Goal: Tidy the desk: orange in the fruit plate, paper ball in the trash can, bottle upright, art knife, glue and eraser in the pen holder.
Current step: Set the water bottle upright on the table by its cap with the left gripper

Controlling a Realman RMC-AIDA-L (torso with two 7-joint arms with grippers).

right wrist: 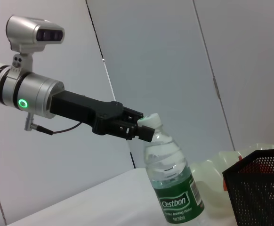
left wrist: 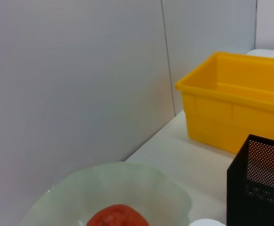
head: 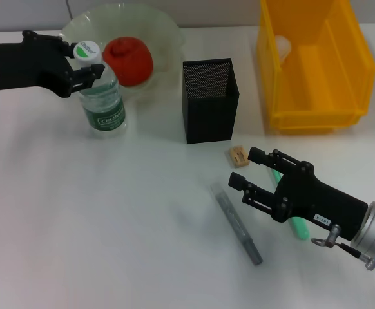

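Note:
My left gripper [head: 87, 64] is shut on the neck of the bottle [head: 102, 100], just under its white cap. The bottle stands on the table, leaning slightly; it also shows in the right wrist view [right wrist: 172, 183]. The orange [head: 128, 61] lies in the fruit plate [head: 168, 32]. The paper ball [head: 281, 45] lies in the trash can [head: 316, 112]. The pen holder [head: 210, 103] stands mid-table. The eraser [head: 237, 156], a grey art knife [head: 237, 223] and a green glue stick [head: 297, 226] lie in front of it. My right gripper [head: 247, 169] is open and empty, beside the eraser and over the glue stick.
A grey wall stands behind the table [left wrist: 184, 155]. The left wrist view shows the trash can [left wrist: 231, 113], the pen holder [left wrist: 259, 188], the fruit plate [left wrist: 141, 183] and the orange [left wrist: 116, 216].

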